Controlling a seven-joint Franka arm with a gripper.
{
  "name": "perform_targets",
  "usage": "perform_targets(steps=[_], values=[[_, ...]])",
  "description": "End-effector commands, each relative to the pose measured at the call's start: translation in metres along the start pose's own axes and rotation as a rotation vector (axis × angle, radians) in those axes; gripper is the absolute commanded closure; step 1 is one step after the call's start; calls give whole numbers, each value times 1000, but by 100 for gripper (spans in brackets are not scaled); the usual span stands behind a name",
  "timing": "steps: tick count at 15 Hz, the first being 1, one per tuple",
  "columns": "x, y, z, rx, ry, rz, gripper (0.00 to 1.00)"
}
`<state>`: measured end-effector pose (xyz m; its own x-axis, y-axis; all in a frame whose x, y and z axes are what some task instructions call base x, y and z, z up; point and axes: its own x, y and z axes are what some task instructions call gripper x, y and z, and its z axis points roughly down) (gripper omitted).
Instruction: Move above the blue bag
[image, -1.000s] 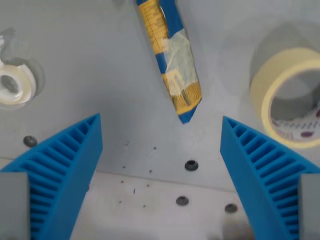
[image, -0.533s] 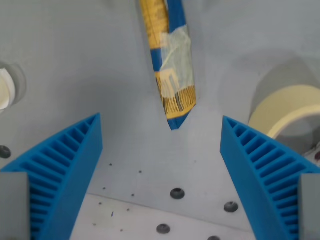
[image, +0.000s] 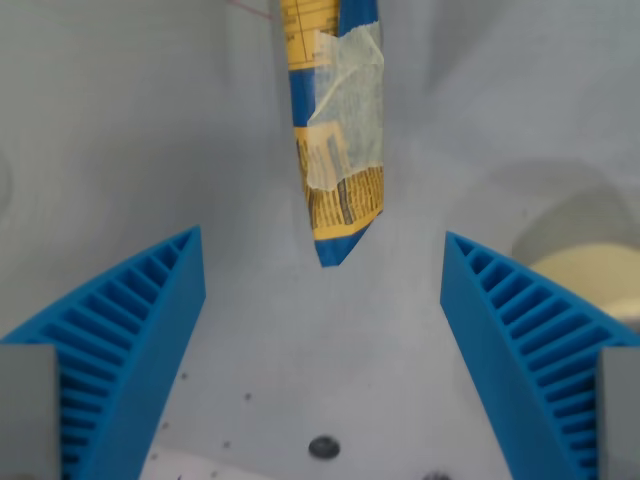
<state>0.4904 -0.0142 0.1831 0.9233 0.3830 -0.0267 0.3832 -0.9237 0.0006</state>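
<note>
The blue bag (image: 333, 130) is a long, narrow blue and yellow packet with a strip of clear tape across it. It lies on the grey table and runs from the top edge of the wrist view down to a pointed end near the centre. My gripper (image: 322, 305) hovers above the table, open, with its two blue ribbed fingers (image: 120, 340) spread wide at the lower left and lower right. The bag's tip sits just above the gap between them. Nothing is held.
A roll of cream masking tape (image: 600, 275) shows partly at the wrist view's right edge, behind the right finger. Small bolt holes (image: 323, 446) dot the grey table (image: 130, 130) near the bottom edge.
The camera has advanced along the bag: the whole scene has slid down in view. The clear tape dispenser has left the left edge and the masking tape roll is mostly out of view.
</note>
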Motion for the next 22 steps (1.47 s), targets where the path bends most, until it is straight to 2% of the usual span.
perform_targets(steps=[1,6,10,16,22], values=[[6,1,11,-31,55,-141,0],[11,4,35,-35,64,-158,0],[15,5,48,-32,60,-156,0],[18,7,57,-26,51,-140,0],[20,8,59,-27,52,-137,0]])
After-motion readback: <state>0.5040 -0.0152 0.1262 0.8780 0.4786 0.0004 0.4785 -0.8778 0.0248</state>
